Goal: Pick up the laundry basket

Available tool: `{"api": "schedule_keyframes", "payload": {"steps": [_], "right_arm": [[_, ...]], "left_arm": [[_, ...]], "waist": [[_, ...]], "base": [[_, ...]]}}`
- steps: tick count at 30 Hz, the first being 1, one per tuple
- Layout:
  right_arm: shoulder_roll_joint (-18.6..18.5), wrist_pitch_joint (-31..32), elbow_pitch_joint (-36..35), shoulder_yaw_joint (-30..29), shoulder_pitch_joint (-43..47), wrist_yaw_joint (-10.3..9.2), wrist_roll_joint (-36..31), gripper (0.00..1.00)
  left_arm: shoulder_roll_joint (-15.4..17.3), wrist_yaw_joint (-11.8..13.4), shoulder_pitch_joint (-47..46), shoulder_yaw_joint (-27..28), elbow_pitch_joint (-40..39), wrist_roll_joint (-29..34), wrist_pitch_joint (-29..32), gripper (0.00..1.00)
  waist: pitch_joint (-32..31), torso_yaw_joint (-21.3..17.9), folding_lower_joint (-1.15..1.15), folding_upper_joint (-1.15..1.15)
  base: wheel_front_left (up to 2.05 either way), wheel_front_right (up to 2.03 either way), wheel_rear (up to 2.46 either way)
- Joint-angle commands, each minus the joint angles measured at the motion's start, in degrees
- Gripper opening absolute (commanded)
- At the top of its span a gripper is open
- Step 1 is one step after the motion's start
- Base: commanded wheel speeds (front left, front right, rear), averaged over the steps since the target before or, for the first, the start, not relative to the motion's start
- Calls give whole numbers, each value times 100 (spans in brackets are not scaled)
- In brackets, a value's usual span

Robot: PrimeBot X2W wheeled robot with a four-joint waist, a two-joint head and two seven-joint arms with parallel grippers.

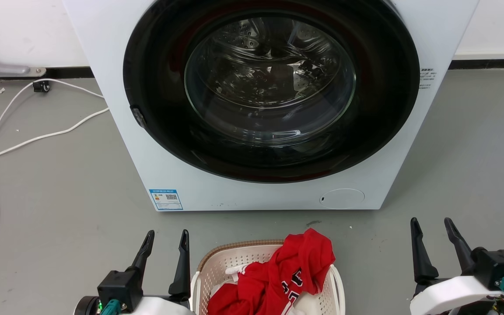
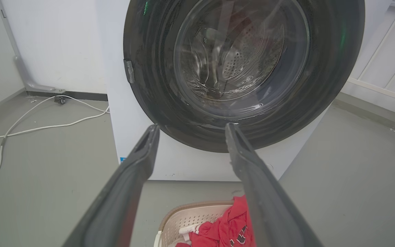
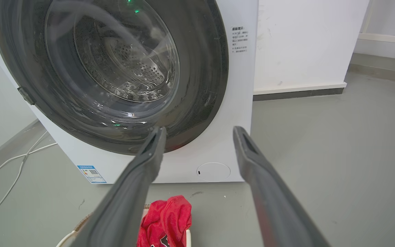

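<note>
Laundry basket [image 1: 217,267] before washer [image 1: 103,65].

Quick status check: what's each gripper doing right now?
Left gripper: open, holding nothing.
Right gripper: open, holding nothing.

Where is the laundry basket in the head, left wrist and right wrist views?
Head view: laundry basket at bottom centre, cut by the edge.
Left wrist view: bottom centre.
Right wrist view: bottom left, only part of the rim visible.
Shared landmark: the red garment lying in it.
</note>
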Motion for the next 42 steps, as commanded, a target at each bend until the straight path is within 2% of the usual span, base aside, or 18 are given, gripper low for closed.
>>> {"api": "schedule_keyframes", "payload": {"steps": [1,6,18,32,42], "right_arm": [[-10,-58,-16,16,-8,10,-144,100],[-9,-137,-8,63,5,6,-336,100],[-7,-300,17,139,37,6,-517,100],[-6,-448,0,171,55,6,-910,100],[-6,-451,16,163,22,6,-815,100]], "left_arm": [[14,8,3,-18,-21,144,-62,100],[-51,14,62,33,15,276,-115,100],[-197,-185,171,215,22,778,-256,100],[-268,-218,244,238,-76,1383,-388,100],[-310,-280,223,308,-29,1340,-393,100]], "waist": [[-1,-2,0,0],[-9,-4,0,0],[-30,4,0,0],[-23,-18,0,0],[-12,-3,0,0]], "base": [[0,0,0],[0,0,0],[0,0,0],[0,0,0],[0,0,0]]}}
